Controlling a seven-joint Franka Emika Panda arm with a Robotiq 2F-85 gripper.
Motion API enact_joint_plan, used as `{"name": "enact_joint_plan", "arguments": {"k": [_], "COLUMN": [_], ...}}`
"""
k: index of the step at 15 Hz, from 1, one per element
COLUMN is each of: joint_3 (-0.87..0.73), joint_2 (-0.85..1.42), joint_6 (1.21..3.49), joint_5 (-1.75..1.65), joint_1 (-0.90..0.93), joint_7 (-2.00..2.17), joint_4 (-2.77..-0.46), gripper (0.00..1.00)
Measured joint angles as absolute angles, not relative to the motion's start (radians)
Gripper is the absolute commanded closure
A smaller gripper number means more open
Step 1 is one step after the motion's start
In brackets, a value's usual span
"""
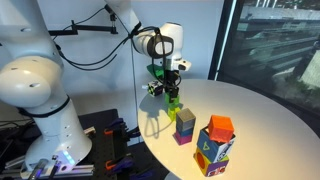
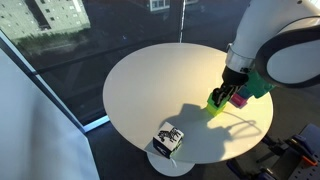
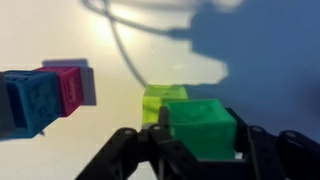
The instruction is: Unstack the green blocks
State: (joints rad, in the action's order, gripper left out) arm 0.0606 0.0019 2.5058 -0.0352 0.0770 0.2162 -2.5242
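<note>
My gripper [image 1: 170, 90] is shut on one green block [image 3: 200, 128], which fills the space between the fingers in the wrist view. The other green block [image 3: 163, 100], bright lime, sits on the white table just beyond and below it, offset to the left. In both exterior views the gripper [image 2: 230, 92] hangs low over the table, and a lime block [image 1: 174, 101] [image 2: 217, 102] shows at its fingertips. I cannot tell whether the two blocks still touch.
A grey cube on a blue cube on a magenta cube [image 1: 184, 125] stands close beside the green blocks; it also shows in the wrist view [image 3: 45, 95]. A multicoloured pile with an orange top [image 1: 215, 145] [image 2: 168, 140] sits near the round white table's [image 2: 150, 90] edge.
</note>
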Motion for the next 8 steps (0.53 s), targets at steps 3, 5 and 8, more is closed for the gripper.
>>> {"name": "enact_joint_plan", "arguments": {"k": [3, 5, 8], "joint_3": [0.079, 0.090, 0.101], "joint_2": [0.010, 0.024, 0.051], "joint_6": [2.503, 2.503, 2.505], "joint_5": [-0.070, -0.081, -0.094], "joint_1": [0.094, 0.107, 0.126], "joint_7": [0.279, 0.314, 0.353], "joint_4": [-2.524, -2.522, -2.512], "gripper": [0.69, 0.69, 0.69]}}
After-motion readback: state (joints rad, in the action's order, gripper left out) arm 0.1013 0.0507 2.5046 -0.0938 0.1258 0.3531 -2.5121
